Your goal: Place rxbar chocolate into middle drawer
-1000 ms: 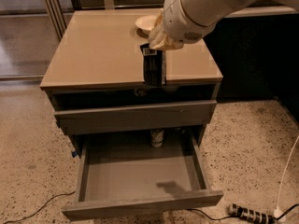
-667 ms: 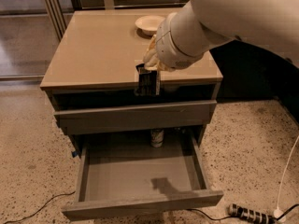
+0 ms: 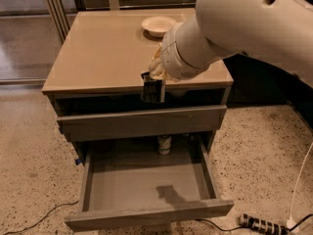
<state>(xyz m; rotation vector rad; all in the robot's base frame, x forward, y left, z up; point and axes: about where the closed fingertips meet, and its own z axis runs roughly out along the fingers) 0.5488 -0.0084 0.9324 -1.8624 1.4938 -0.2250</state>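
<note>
pincer (image 3: 153,81) holds rxbar chocolate (image 3: 154,92) above open middle drawer (image 3: 142,182).

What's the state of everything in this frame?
gripper: over cabinet front edge, shut on rxbar chocolate.
rxbar chocolate: held upright, not yet in drawer.
middle drawer: pulled out, open.
upper drawer front: pulled partly out.
bowl: upright on cabinet top.
can: upright at the middle drawer's back.
</note>
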